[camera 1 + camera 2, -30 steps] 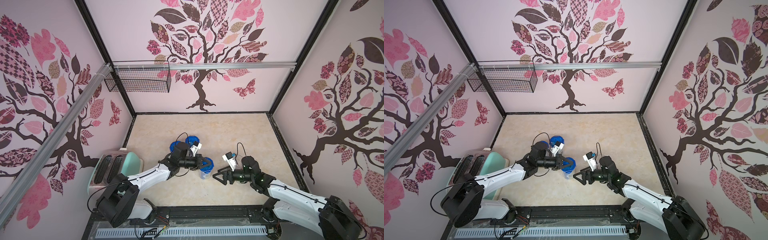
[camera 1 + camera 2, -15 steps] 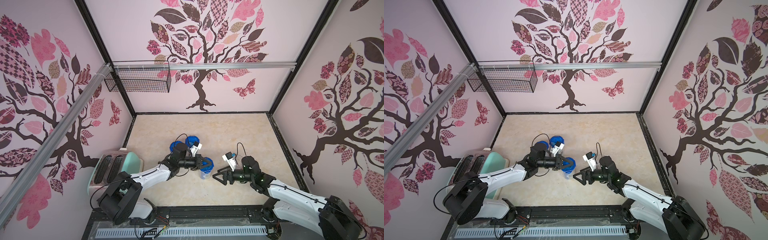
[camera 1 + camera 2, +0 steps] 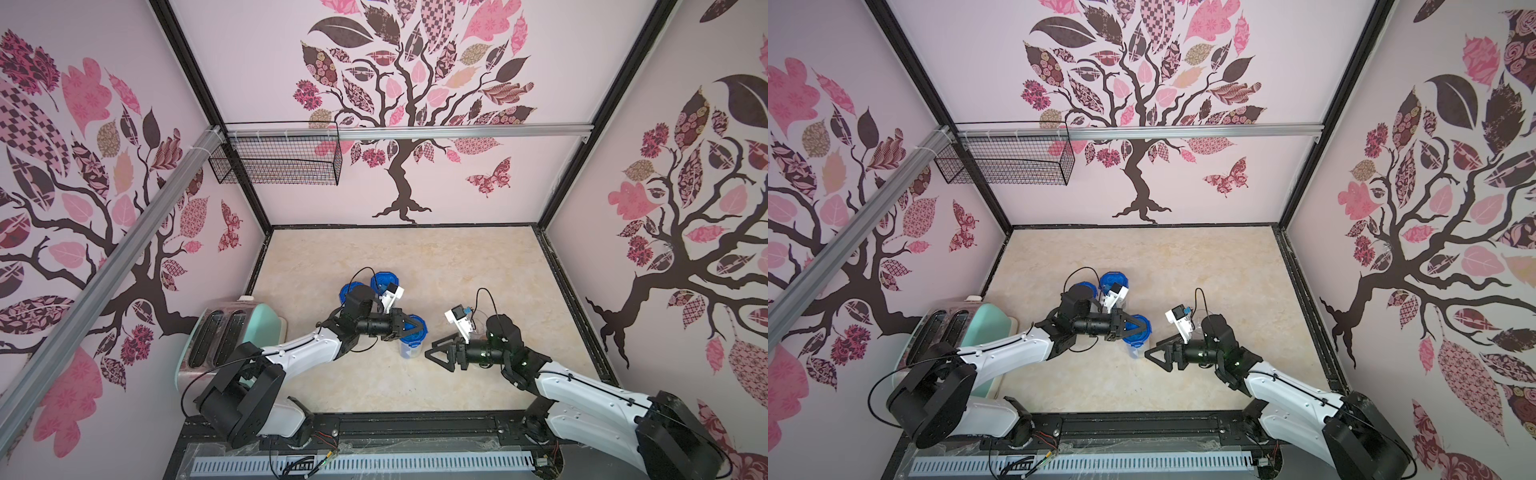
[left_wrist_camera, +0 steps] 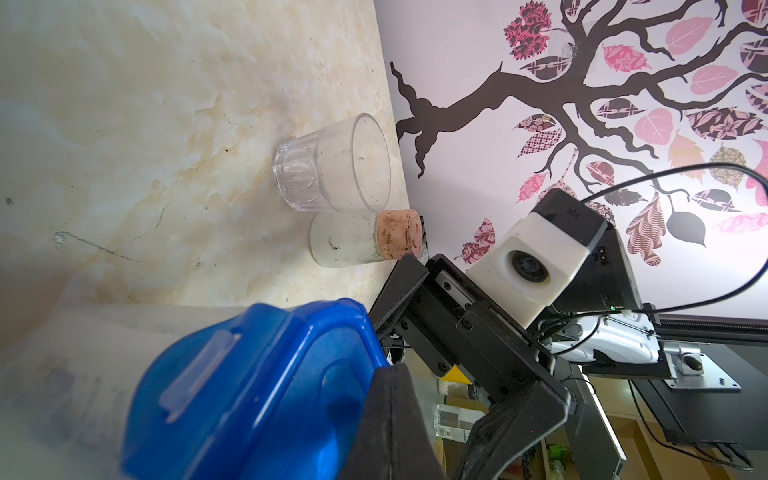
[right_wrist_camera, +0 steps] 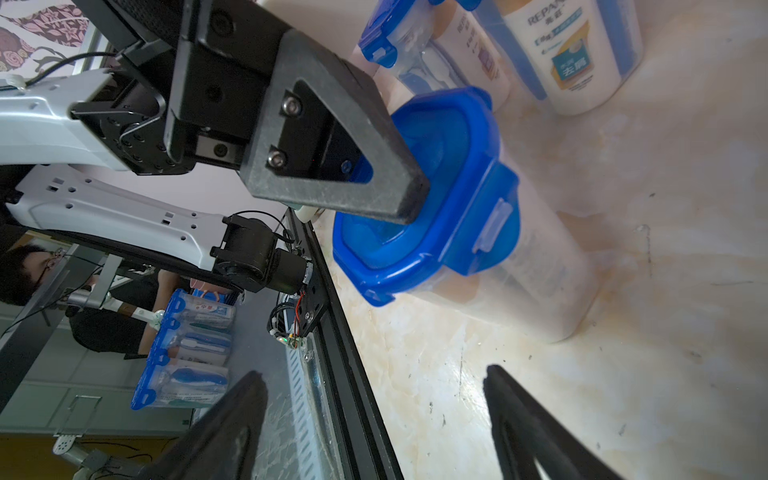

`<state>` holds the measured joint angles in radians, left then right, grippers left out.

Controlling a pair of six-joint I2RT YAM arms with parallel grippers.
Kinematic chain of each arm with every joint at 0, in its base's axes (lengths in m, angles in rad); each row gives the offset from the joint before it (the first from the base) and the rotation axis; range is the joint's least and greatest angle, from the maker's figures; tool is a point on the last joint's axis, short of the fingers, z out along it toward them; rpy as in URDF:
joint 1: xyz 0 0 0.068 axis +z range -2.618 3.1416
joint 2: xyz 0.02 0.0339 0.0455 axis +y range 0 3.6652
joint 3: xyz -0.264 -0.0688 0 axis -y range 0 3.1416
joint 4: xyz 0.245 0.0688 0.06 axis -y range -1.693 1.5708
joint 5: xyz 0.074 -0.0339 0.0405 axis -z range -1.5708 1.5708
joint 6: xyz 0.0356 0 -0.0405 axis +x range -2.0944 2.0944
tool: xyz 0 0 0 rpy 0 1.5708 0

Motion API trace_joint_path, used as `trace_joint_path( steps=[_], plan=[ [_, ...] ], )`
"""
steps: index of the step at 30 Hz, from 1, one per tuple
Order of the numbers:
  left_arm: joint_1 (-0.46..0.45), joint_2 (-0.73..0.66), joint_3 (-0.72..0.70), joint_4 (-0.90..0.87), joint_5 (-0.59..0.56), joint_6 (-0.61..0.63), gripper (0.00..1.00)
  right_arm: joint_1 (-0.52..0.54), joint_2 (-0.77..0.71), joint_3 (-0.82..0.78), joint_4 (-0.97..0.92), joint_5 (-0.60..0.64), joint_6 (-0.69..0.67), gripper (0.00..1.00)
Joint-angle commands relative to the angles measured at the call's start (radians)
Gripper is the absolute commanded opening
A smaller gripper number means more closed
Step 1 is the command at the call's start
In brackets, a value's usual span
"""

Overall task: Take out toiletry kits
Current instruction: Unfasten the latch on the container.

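**Jar dead ahead of right claw; lid on, no kits out**

Left claw [image 5: 409, 197]: pressed together and holding nothing, its tips bear down on the blue lid [image 5: 453, 137] of the near jar [image 5: 528, 282]. The jar sits directly beneath it. As far as can be judged the jar is upright, with its long axis vertical.

Right claw [image 3: 428, 354]: jaws spread wide, empty. The jar lies straight ahead of it, just beyond the tips and not touching. In both top views its upper finger shows flat, as a triangle. The spread therefore appears to run along the jar's axis, not across it (a roll of the wrist would be needed to take the body side-on). One lid clip [image 5: 494, 226] faces this claw and is down.

Task items: no kits lie out on the table [image 3: 415, 257]. White bottles [image 5: 575, 54] show inside two far jars [image 3: 380, 278], which stand beyond the left claw and farther still from the right one. The near jar's contents cannot be read through its clouded wall.

Judgement: the left arm is nearer and steadies the jar. The right claw is the free one, so opening the clip falls to it. Risk: with pressure only from above, a sideways nudge could slide or tip the jar.
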<state>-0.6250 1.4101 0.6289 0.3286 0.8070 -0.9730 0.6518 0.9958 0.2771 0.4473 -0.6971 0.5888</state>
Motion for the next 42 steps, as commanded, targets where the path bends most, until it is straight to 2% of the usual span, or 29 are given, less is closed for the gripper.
trace_joint_path(
  steps=[1, 10, 18, 28, 42],
  plan=[
    [0.01, 0.067, -0.049, -0.16, -0.096, 0.042, 0.0, 0.01, 0.004, -0.004, 0.078, -0.029, 0.066, 0.84],
    [0.01, 0.069, -0.046, -0.16, -0.097, 0.04, 0.0, 0.15, 0.051, -0.01, 0.214, 0.101, 0.139, 0.83],
    [0.008, 0.064, -0.05, -0.16, -0.098, 0.04, 0.0, 0.157, 0.156, 0.013, 0.341, 0.079, 0.211, 0.82],
    [0.003, 0.074, -0.046, -0.16, -0.101, 0.044, 0.0, 0.169, 0.194, 0.027, 0.424, 0.101, 0.217, 0.82],
    [-0.008, 0.089, -0.041, -0.16, -0.107, 0.046, 0.0, 0.184, 0.243, 0.036, 0.542, 0.066, 0.17, 0.83]
  ],
)
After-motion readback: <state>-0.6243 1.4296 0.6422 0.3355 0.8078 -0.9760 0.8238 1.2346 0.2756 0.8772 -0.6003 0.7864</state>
